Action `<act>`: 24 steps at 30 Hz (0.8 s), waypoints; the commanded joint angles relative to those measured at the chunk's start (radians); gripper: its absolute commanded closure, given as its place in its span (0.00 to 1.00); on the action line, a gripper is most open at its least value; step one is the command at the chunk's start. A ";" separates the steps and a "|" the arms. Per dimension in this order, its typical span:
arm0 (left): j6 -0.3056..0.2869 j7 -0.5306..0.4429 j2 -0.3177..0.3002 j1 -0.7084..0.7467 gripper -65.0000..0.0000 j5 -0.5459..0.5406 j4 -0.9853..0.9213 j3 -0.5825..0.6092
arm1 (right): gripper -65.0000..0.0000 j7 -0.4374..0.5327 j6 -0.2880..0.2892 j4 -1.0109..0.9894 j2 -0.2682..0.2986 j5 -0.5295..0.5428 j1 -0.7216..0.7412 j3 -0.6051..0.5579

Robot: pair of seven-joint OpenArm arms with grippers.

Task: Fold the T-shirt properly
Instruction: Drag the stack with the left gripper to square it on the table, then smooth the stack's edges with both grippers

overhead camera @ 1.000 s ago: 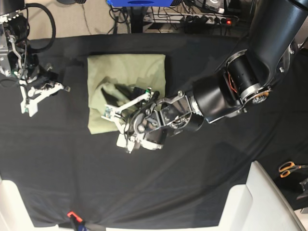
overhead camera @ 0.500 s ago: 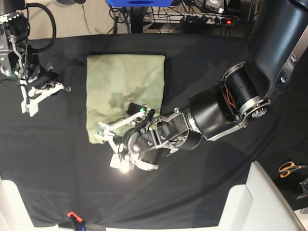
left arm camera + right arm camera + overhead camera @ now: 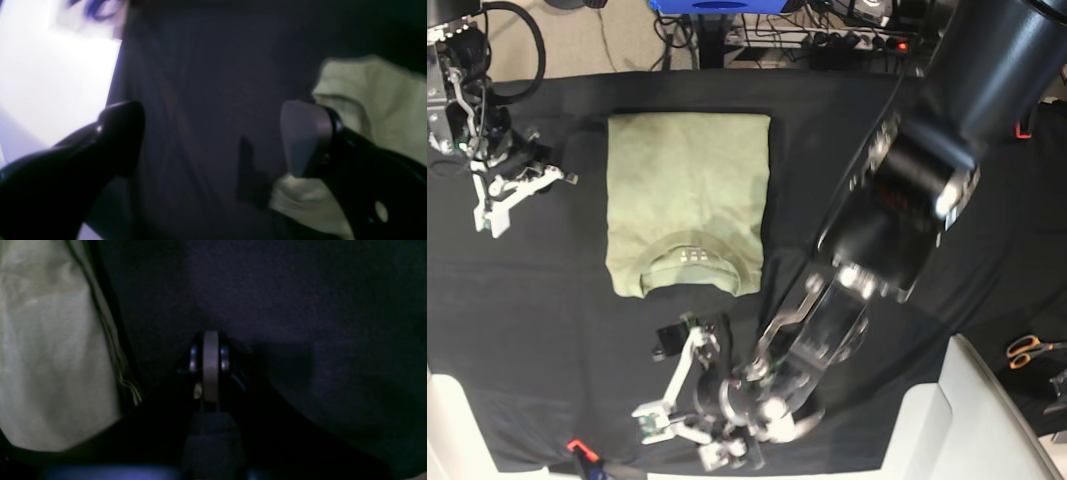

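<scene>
Both grippers hold nothing, the left gripper (image 3: 677, 395) spread wide below the T-shirt (image 3: 689, 200), which lies folded on the black cloth (image 3: 847, 120), the right gripper (image 3: 210, 366) pinched together beside it; a careless sweep could rumple the fold.

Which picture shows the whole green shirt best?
The base view: the shirt lies there complete, folded into a rectangle with its collar showing. The left wrist view catches only blurry bits of it beside the open hand. The right wrist view shows just one edge.
</scene>
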 commanded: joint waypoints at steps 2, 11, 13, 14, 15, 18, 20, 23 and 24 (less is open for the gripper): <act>-0.011 0.043 -0.059 0.107 0.35 -0.038 0.165 -0.002 | 0.99 0.013 0.071 0.064 0.022 0.010 0.009 -0.060; -0.011 0.043 -0.157 0.630 1.00 0.003 0.513 -0.098 | 0.99 0.013 0.129 0.178 0.034 0.015 0.014 -0.289; -0.011 0.041 -0.157 0.665 1.00 0.000 0.502 -0.102 | 0.99 0.013 0.129 0.176 0.030 0.016 0.015 -0.326; -0.011 0.041 -0.157 0.679 1.00 0.000 0.502 -0.102 | 0.99 0.013 0.129 0.173 0.025 0.016 0.017 -0.344; -0.011 0.041 -0.157 0.687 1.00 0.000 0.502 -0.102 | 0.99 0.013 0.129 0.173 0.011 0.016 0.017 -0.356; -0.011 0.041 -0.156 0.719 1.00 0.000 0.498 -0.098 | 0.99 0.013 0.131 0.170 -0.007 0.015 0.008 -0.367; -0.011 0.037 -0.156 0.733 1.00 0.000 0.475 -0.096 | 0.99 0.017 0.131 0.139 -0.012 0.012 0.008 -0.387; -0.011 -0.044 -0.157 0.741 1.00 0.003 0.401 -0.096 | 0.99 0.022 0.131 0.084 -0.018 0.010 0.011 -0.396; -0.011 -0.064 -0.157 0.748 1.00 0.008 0.367 -0.096 | 0.99 0.022 0.131 0.069 -0.018 0.010 0.011 -0.398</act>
